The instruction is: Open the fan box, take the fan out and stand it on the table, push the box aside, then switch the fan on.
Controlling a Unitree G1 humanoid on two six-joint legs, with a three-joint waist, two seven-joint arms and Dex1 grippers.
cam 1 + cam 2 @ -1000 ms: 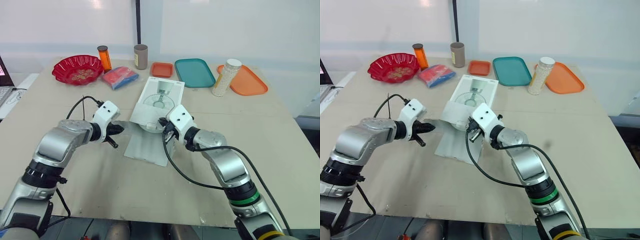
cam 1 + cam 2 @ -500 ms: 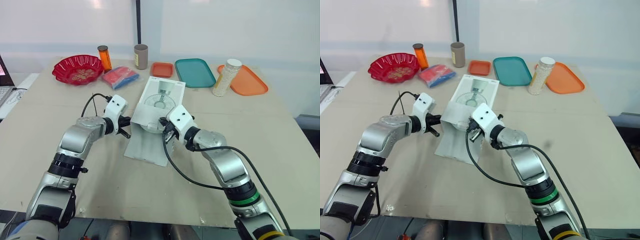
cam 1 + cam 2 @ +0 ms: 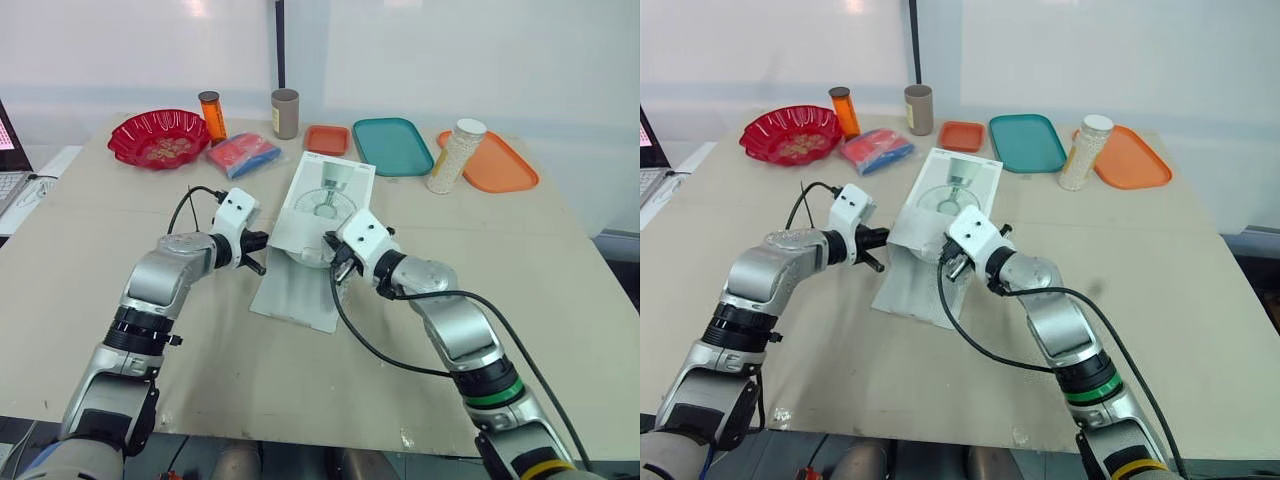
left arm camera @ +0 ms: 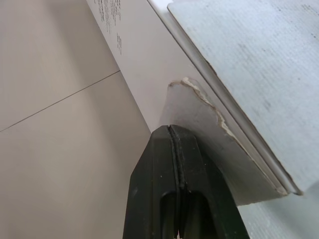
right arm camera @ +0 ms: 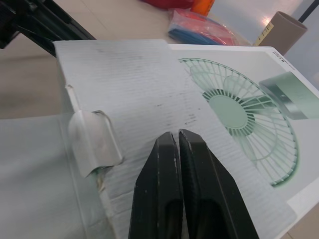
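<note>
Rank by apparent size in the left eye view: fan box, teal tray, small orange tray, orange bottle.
1. fan box, also nearest the camera
2. teal tray
3. small orange tray and orange bottle: too alike to rank

The box [image 3: 325,200] is printed white with a pale green fan design. A red bowl [image 3: 155,137] and teal tray [image 3: 390,145] are seen.

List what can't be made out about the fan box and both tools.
- Fan: every view, the fan box walls hide whether it is inside.
- Left tool: left wrist view, its shut fingers cover whether they touch the side tab.
- Right tool: right wrist view, its fingers cover whether the tips press on the box.
- Laptop: eye views, cut off by the left edge.
</note>
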